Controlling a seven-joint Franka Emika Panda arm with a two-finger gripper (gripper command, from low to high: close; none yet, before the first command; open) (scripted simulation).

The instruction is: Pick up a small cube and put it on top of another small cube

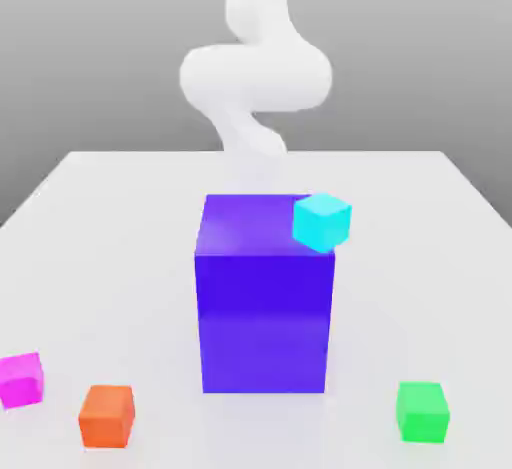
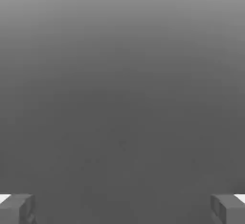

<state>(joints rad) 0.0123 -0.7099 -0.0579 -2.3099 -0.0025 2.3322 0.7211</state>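
1. A plain grey backdrop stands behind a white tabletop (image 1: 120,257) that spreads toward the camera in the exterior view
2. A big blue-purple block (image 1: 264,307) stands upright in the middle of the tabletop, its front face squared to the camera
3. A small cyan cube (image 1: 322,222) shows at the block's top corner on the exterior view's right, turned so one corner faces forward; whether it rests on the block or lies behind it cannot be told
4. The small magenta-pink cube (image 1: 21,378) sits on the tabletop at the near edge, far to the exterior view's left, partly cut by the picture's border
5. That cube has equal sides, so no long axis; it rests flat and is turned slightly, one face angled toward the block
6. A small orange cube (image 1: 107,416) lies just beside it, nearer the block, apart from it
7. A small green cube (image 1: 422,411) sits on the near right, well apart from the other two
8. The white robot arm (image 1: 255,72) rises behind the block, blurred
9. In the hand view the gripper (image 2: 122,208) holds its two grey fingertips (image 2: 18,208) spread wide at opposite edges, with nothing between them, over a plain grey ground
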